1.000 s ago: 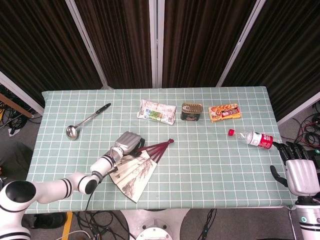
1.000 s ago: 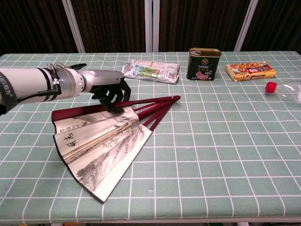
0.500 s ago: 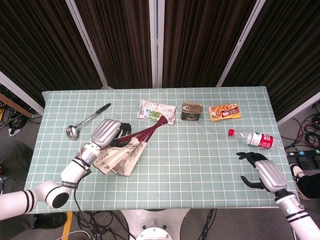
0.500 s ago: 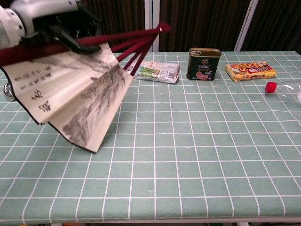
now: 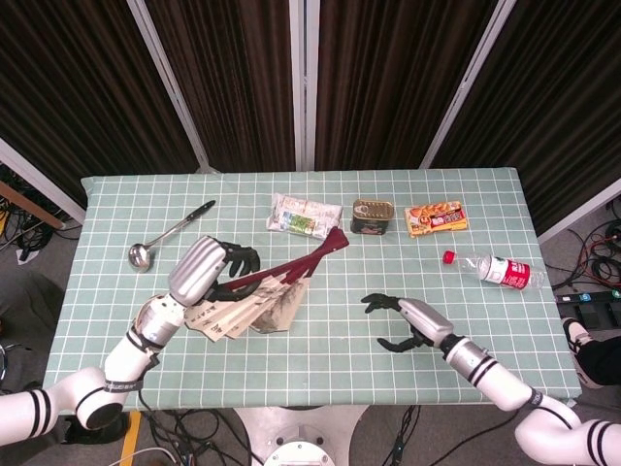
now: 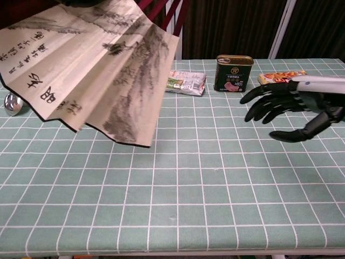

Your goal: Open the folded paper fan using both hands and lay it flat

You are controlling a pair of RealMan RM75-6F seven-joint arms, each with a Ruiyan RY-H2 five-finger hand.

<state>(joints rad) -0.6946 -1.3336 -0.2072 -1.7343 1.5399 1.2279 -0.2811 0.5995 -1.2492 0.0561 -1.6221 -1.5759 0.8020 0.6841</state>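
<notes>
The paper fan (image 5: 254,306) is partly spread, with dark red ribs and a cream leaf painted in ink. My left hand (image 5: 206,269) holds it by the ribs, lifted off the table. In the chest view the fan's leaf (image 6: 91,65) fills the upper left and my left hand is almost wholly out of view above the top edge. My right hand (image 5: 403,319) hovers over the middle of the table, right of the fan, fingers spread and empty. The chest view shows the same right hand (image 6: 285,108) at the right, apart from the fan.
Along the back of the green checked table (image 5: 340,330) lie a snack packet (image 5: 304,216), a can (image 5: 372,216) and an orange box (image 5: 435,218). A plastic bottle (image 5: 490,268) lies at the right. A metal ladle (image 5: 167,236) lies at the left.
My left hand has raised the fan from the table and tilted it up. My right arm has swung in from the table's right edge toward the middle.
</notes>
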